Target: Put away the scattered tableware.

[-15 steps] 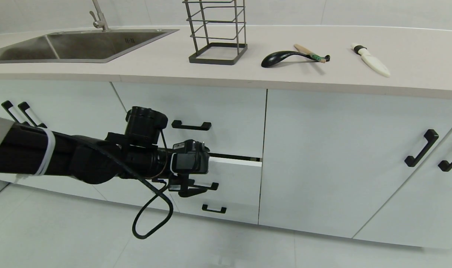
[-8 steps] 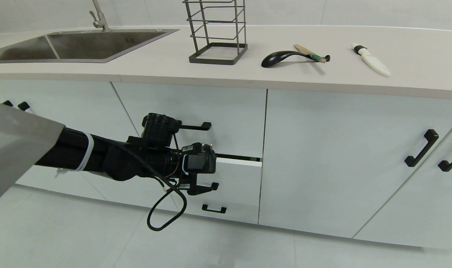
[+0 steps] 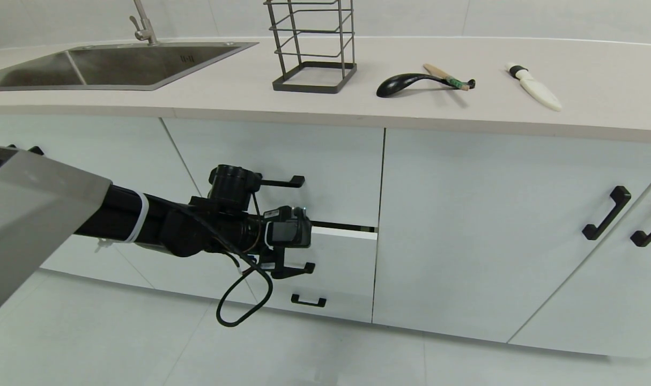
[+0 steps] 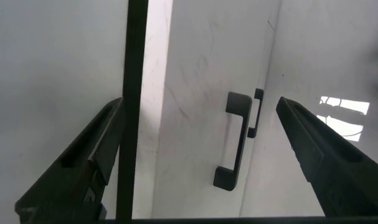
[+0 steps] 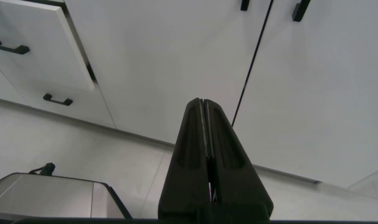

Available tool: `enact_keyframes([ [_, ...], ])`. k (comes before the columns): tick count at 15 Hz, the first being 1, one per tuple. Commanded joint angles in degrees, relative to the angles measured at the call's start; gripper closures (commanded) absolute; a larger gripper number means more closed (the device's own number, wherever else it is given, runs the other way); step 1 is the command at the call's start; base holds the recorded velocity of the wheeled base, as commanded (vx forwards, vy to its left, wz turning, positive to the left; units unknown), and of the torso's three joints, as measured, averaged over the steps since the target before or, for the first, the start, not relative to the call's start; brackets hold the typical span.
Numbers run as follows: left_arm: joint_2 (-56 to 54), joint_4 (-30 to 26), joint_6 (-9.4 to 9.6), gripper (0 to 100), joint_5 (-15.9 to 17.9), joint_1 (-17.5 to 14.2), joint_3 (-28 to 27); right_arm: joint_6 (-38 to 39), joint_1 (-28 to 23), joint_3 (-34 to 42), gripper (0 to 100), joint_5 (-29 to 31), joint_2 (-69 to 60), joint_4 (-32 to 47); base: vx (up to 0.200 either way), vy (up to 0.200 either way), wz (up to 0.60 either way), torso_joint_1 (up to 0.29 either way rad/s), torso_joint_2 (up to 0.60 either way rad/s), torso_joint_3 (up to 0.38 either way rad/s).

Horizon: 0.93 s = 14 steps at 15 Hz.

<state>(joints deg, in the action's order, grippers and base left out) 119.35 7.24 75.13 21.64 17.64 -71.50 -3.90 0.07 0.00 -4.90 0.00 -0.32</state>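
Observation:
On the counter lie a black spoon (image 3: 406, 83), a wooden-handled utensil (image 3: 444, 76) touching its handle, and a white knife (image 3: 534, 87) further right. The middle drawer (image 3: 341, 260) stands slightly ajar, with a dark gap above its front. My left gripper (image 3: 293, 271) is at that drawer's black handle (image 4: 235, 149). In the left wrist view the left gripper (image 4: 201, 168) is open, its fingers (image 4: 83, 168) spread to either side of the handle. My right gripper (image 5: 202, 109) is shut on nothing, hanging low in front of the cabinet doors (image 5: 176, 62).
A wire rack (image 3: 312, 48) stands on the counter left of the spoon, and a steel sink (image 3: 105, 61) with a tap lies at the far left. Top (image 3: 274, 180) and bottom (image 3: 308, 301) drawer handles flank the middle one. Cabinet door handles (image 3: 607, 213) stick out on the right.
My left arm has pushed forward and to the right, bringing its gripper closer to the middle drawer's handle. The drawer's gap and the counter items are unchanged.

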Motion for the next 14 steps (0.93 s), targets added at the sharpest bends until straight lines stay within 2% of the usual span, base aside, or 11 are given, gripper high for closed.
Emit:
enact_keyframes([
  [1,0.27,0.32,-0.07,0,-0.11,-0.06,0.13,-0.05,0.01,0.0,100,-0.02,0.0,-0.03,0.0,0.0,0.0,0.0,0.0,0.0],
  [12,-0.25,0.14,-0.16,0,-0.11,-0.15,3.03,0.03,0.01,0.0,100,-0.02,0.0,-0.03,0.0,0.0,0.0,0.0,0.0,0.0],
  [14,-1.22,0.14,0.1,0,-0.02,-0.15,5.14,-0.05,0.01,0.0,100,-0.02,0.0,-0.03,0.0,0.0,0.0,0.0,0.0,0.0],
])
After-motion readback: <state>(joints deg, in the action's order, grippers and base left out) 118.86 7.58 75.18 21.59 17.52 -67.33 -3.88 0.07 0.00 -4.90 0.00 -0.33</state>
